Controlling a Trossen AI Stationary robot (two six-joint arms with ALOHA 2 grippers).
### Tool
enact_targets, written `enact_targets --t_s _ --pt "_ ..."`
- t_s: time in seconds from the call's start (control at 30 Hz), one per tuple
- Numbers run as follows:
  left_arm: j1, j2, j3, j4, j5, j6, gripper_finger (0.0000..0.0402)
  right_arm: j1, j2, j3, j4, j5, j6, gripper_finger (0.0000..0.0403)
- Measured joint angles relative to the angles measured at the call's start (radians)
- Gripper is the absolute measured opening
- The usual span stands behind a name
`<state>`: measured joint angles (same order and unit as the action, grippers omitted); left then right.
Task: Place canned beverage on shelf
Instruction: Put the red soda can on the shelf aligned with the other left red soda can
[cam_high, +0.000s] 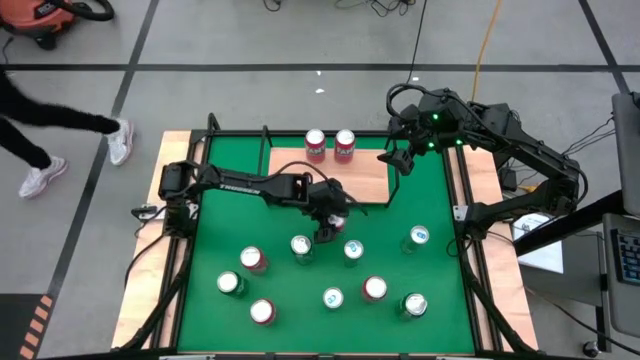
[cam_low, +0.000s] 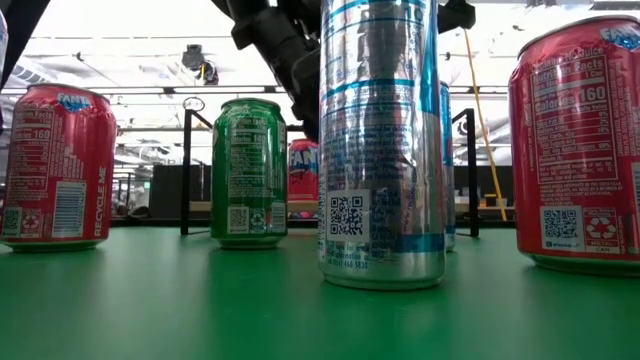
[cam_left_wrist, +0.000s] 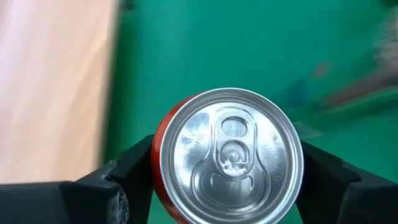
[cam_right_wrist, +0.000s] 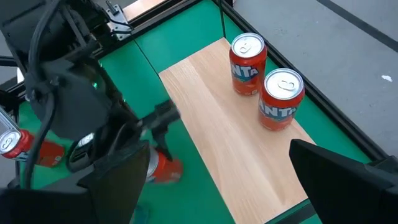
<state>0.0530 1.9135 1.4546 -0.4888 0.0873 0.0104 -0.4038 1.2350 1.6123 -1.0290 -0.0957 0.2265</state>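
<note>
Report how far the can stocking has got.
Done: two red cans stand on the shelf.
In hand: the left gripper carries a red can above the green mat just off the shelf, fingers at its sides. The right gripper waits open over the shelf's right end.
Left: that can, plus roughly nine more on the mat.

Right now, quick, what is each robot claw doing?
Left gripper: jaws closed around a red can, carrying it above the green mat.
Right gripper: open, empty, above the shelf.
</note>
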Motion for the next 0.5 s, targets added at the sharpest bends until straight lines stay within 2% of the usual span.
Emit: enact_targets --t_s 0.17,0.3,0.5 --pt "0.047 -0.061 0.051 -0.048 -0.064 -0.086 0.0278 0.0 0.0 0.0 0.016 0.021 -0.003 0.0377" --pt "0.095 -0.125 0.085 -0.046 -0.069 -0.223 0.0278 0.0 0.0 0.0 0.017 0.071 -0.002 0.0377" --pt "0.155 -0.228 0.132 0.003 -0.121 -0.447 0.0278 0.0 0.002 0.0 0.028 0.074 -0.006 0.0377"
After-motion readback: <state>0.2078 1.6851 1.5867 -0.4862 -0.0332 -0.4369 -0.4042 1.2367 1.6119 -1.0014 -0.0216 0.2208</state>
